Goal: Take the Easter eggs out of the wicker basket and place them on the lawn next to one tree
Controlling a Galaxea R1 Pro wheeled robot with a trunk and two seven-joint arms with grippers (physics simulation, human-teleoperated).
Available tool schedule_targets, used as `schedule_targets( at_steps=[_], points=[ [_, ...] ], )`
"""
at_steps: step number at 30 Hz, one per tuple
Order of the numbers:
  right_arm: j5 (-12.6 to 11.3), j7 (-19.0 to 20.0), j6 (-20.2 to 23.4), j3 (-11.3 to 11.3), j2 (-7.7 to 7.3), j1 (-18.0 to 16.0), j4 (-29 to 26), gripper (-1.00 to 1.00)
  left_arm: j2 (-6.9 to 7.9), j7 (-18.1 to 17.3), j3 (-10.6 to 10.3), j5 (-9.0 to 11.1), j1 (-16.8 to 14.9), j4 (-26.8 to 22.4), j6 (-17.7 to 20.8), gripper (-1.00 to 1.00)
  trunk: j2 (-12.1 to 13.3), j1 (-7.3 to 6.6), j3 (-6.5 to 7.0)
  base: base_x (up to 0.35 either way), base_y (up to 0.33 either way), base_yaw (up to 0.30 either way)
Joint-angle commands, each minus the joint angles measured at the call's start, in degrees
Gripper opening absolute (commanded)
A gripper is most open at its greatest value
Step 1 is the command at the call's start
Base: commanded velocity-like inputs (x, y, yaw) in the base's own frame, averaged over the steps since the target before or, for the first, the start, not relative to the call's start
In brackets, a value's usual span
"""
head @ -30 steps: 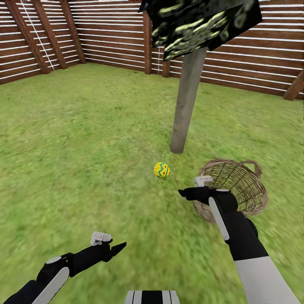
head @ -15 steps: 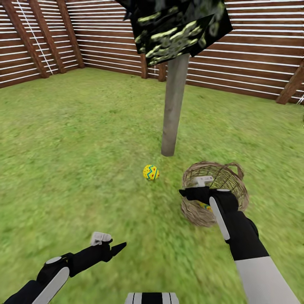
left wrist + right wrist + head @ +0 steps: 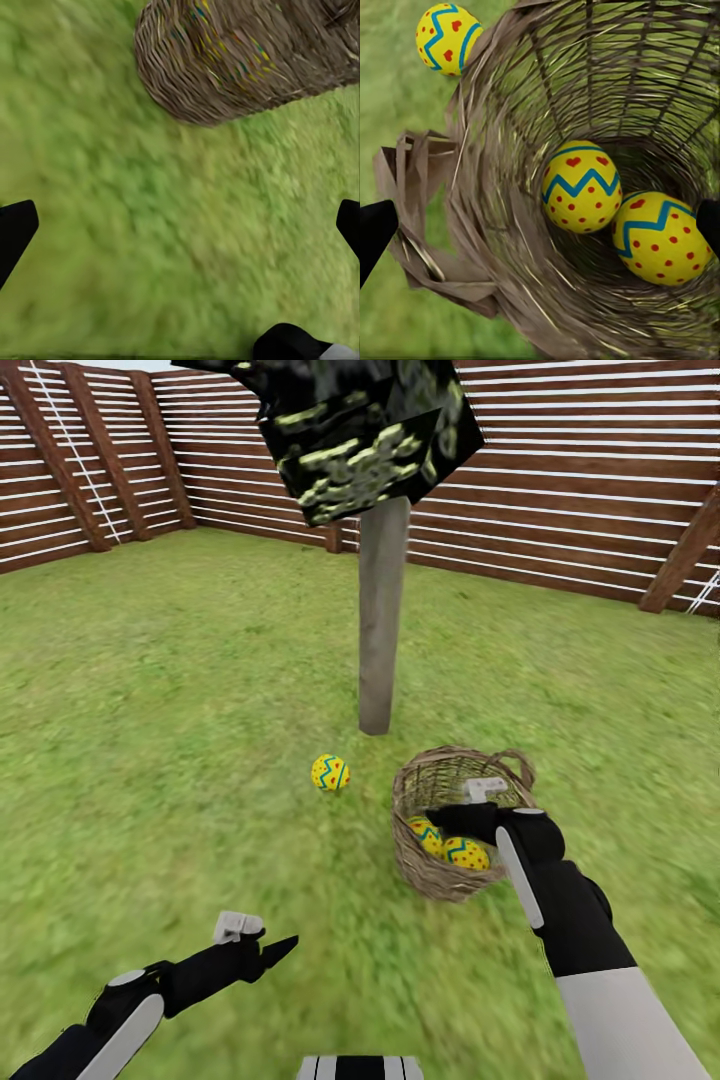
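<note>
- Wicker basket (image 3: 455, 830): rests on the lawn (image 3: 180, 690) just in front of the tree (image 3: 378, 630), upright so that its mouth faces up; in the left wrist view its woven side (image 3: 240, 60) lies ahead on the grass.
- Two eggs inside the basket: one (image 3: 427, 834) nearer the tree side, the other (image 3: 466, 853) just beside it and closest to the right end effector; in the right wrist view they lie side by side on the woven bottom, the first (image 3: 582, 186) at centre, the second (image 3: 663, 236) next to it.
- Third egg (image 3: 330, 772): lies on the grass outside the basket, near the foot of the trunk; in the right wrist view it sits beyond the rim (image 3: 448, 39).
- Right end effector (image 3: 450, 822): poised at the basket's mouth, directly above the two eggs; its dark fingertips (image 3: 375, 229) stand wide apart and grasp nothing.
- Left end effector (image 3: 278, 947): hovers low over bare grass, well apart from basket and eggs; its fingertips (image 3: 15, 229) are spread, released.
- Slatted wooden fence (image 3: 580, 490): bounds the lawn behind the tree.
</note>
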Motion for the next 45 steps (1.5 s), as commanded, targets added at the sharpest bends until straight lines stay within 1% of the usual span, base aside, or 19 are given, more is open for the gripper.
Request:
schedule_targets(
  at_steps=[1,15,16,19,21,26,29,32,39,45],
  points=[
    [-0.45,-0.26,0.21,0.09,-0.06,-0.02,0.02,1.00,0.05,0.09,-0.07,0.55,-0.04,0.26,0.35,1.00,-0.02,-0.01,-0.04,0.000,-0.310,0.000],
    [-0.28,-0.36,0.11,0.40,0.01,-0.02,2.57,1.00,0.05,0.18,-0.09,0.54,-0.05,1.11,0.29,1.00,-0.02,-0.01,-0.99,0.000,-0.302,0.082],
    [-0.33,-0.35,0.10,0.41,0.01,-0.02,2.61,1.00,0.06,0.17,-0.04,0.56,-0.04,1.12,-0.07,1.00,-0.02,-0.01,-1.08,0.000,-0.092,0.122],
    [-0.35,-0.35,0.10,0.71,0.01,-0.02,2.66,1.00,0.15,0.06,0.03,0.58,-0.04,1.13,-3.33,1.00,-0.02,-0.01,-1.33,0.000,-0.031,0.124],
    [-0.36,-0.30,0.10,0.86,0.01,-0.02,2.70,1.00,0.27,-0.03,0.00,0.63,-0.04,1.13,-4.61,1.00,-0.02,-0.01,-1.49,0.000,-0.007,0.124],
    [-0.41,-0.25,0.10,0.94,0.01,-0.02,2.90,1.00,0.40,0.01,-0.01,0.75,-0.04,1.25,-5.24,1.00,-0.02,-0.01,-1.91,0.021,-0.013,0.124],
    [-0.37,-0.23,0.06,0.97,0.01,-0.02,4.14,1.00,0.23,0.02,-0.01,0.70,-0.04,1.96,-5.24,1.00,-0.02,-0.01,-2.16,0.179,-0.141,0.122],
    [-0.28,-0.18,-0.06,1.86,-0.04,-0.02,6.04,1.00,0.08,0.02,-0.07,0.60,-0.04,2.86,-5.24,1.00,-0.02,-0.01,-2.41,0.234,-0.202,0.118],
    [-0.27,-0.17,-0.46,2.49,-0.02,-0.02,6.47,1.00,0.06,0.02,-0.10,0.59,-0.04,2.97,-5.26,1.00,-0.02,-0.01,-2.87,0.119,-0.258,0.050],
    [-0.19,-0.25,-1.39,4.49,-0.07,-0.02,8.21,1.00,0.06,0.02,-0.01,0.59,-0.04,2.98,-5.32,1.00,-0.02,-0.01,-2.90,-0.009,-0.032,0.001]
  ],
)
